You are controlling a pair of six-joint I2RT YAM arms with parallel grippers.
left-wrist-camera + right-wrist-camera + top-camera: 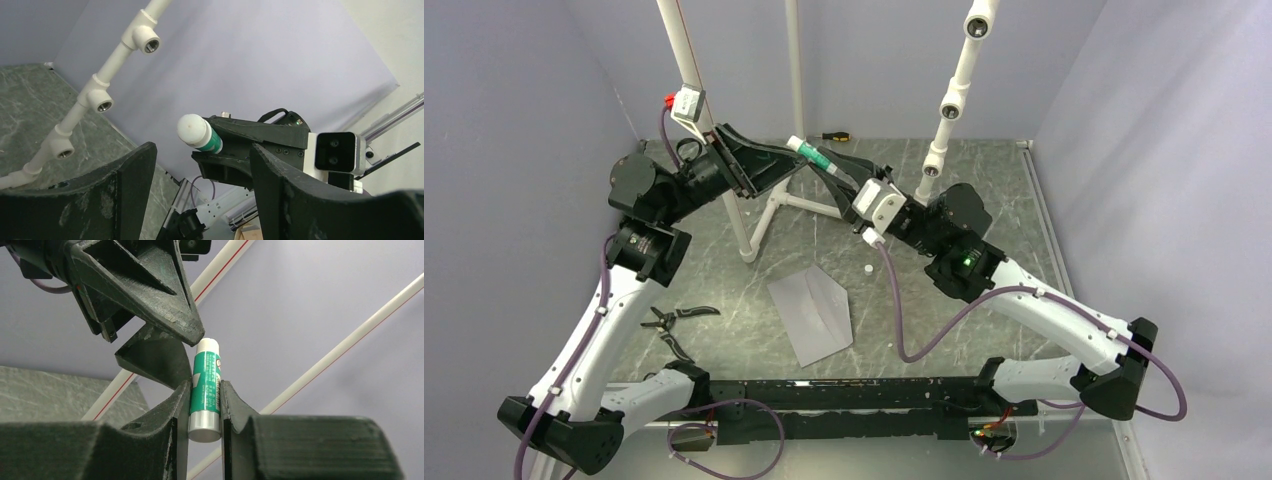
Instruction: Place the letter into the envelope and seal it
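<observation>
The pale grey envelope [810, 313] lies flat on the table between the two arms, its diagonal seams showing. The letter is not in view. My right gripper [836, 170] is raised above the back of the table and shut on a green glue stick [205, 385], whose white end [194, 130] points toward the left gripper. The silver base of the stick sits between the right fingers [231, 405]. My left gripper [202, 165] is open, with its fingertips [792, 157] level with the stick's white end and nothing between them.
A white pipe frame [746, 205] stands behind the envelope, with a second jointed pipe [951, 100] at the back right. Pliers [674, 322] lie left of the envelope. A small white piece [867, 269] lies on the table to its right. A screwdriver [834, 135] rests at the back.
</observation>
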